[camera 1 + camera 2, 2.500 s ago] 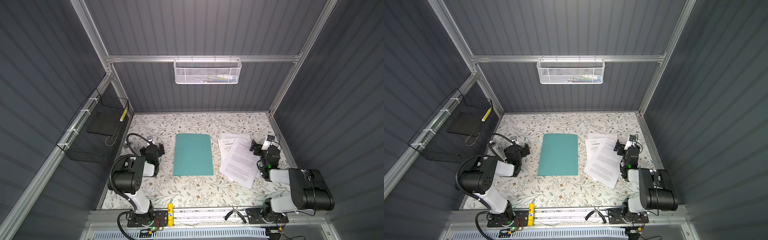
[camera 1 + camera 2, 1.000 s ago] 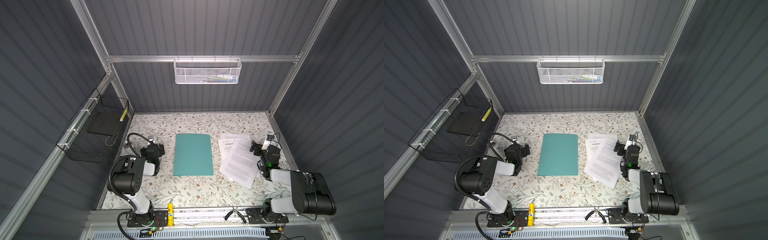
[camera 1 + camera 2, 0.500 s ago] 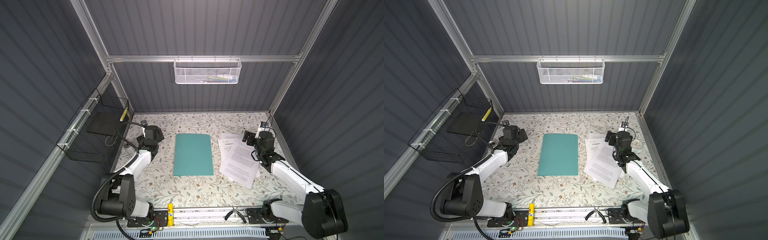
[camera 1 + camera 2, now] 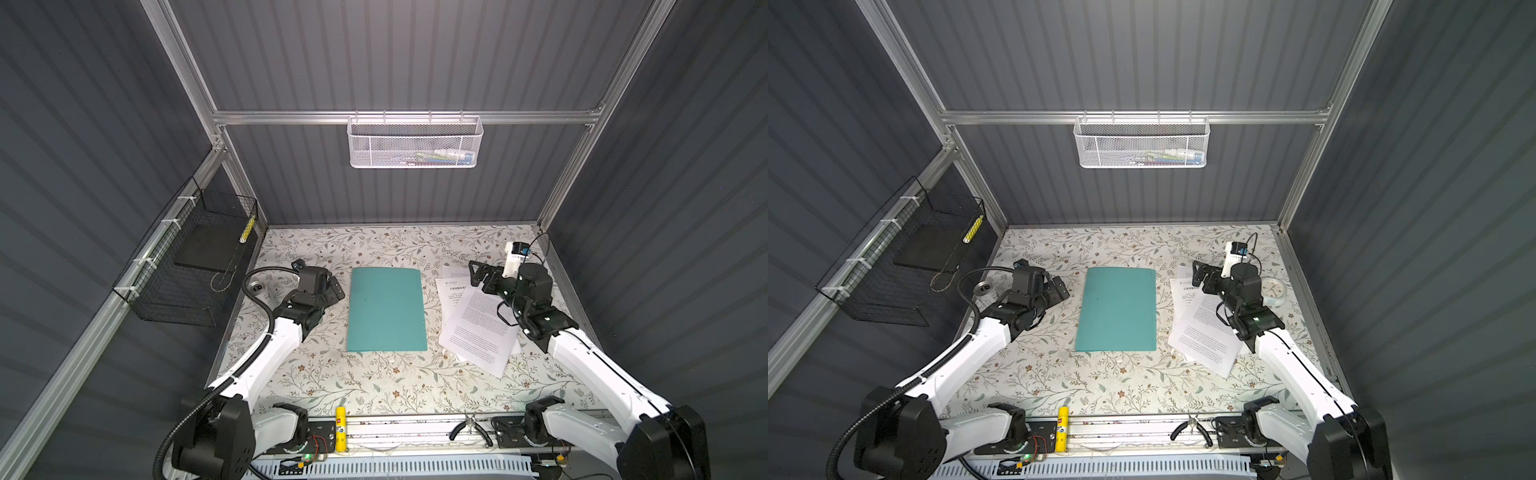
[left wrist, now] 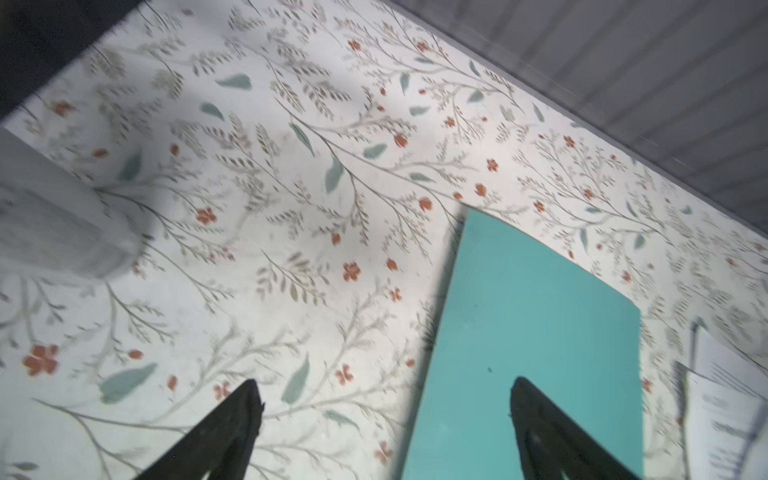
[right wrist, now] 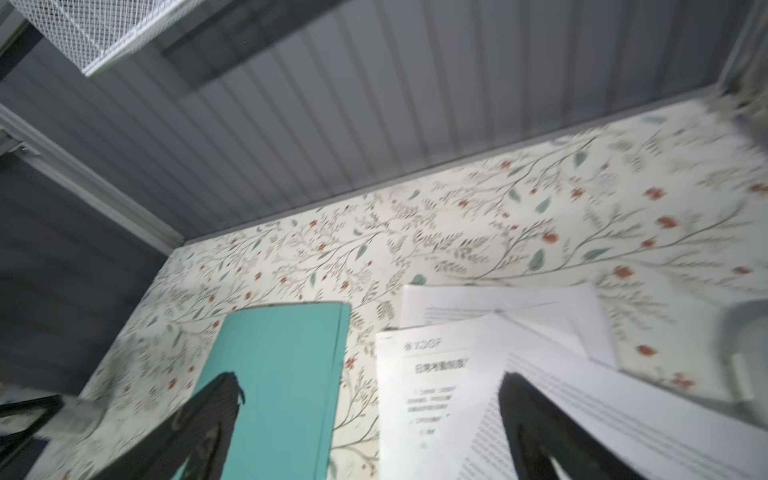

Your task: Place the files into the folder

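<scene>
The closed teal folder (image 4: 386,316) lies flat mid-table on the floral tablecloth (image 4: 332,374). The files (image 4: 478,332), loosely fanned printed sheets, lie just beside it at its 3 o'clock, apart from it. The left gripper (image 4: 334,289) is at the folder's 10 o'clock, spread wide and empty. The right gripper (image 4: 478,274), over the files' far end at 2 o'clock, is likewise wide apart, holding nothing
</scene>
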Tool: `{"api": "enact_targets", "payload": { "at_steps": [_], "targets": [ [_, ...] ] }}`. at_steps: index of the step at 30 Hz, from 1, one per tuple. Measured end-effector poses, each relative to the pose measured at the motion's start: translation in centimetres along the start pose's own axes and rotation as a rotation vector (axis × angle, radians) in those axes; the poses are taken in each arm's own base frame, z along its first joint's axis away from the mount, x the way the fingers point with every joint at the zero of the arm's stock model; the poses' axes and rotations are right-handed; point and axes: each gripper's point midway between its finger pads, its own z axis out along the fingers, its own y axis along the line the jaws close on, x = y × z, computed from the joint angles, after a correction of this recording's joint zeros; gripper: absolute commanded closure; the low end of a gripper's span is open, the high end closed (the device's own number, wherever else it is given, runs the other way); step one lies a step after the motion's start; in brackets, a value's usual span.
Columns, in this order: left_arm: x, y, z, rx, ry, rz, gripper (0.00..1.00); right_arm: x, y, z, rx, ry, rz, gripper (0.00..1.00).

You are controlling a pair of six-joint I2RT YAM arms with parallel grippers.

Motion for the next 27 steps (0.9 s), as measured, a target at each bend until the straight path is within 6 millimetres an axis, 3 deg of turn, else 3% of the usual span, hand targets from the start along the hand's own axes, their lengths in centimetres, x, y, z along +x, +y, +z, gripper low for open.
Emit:
{"api": "enact_targets", "payload": {
  "at_steps": [5,12,19,27],
  "targets": [
    [3.9,-1.1,-1.8,0.094,0.092,-0.049,0.06,3.2,1.7,0.4,-0.103,0.128,0.117,0.01],
    [6.7,-0.8,-3.9,0.195,0.150,-0.170,0.07,8.3,3.4,1.3,-0.201,0.305,0.212,0.02],
    [12.1,-1.6,-4.3,0.240,0.257,-0.200,0.08,12.3,4.2,2.6,-0.242,0.447,0.255,0.02],
    [14.7,-4.5,-4.0,0.278,0.289,-0.181,0.08,14.8,5.6,3.4,-0.290,0.526,0.281,0.04]
  ]
}}
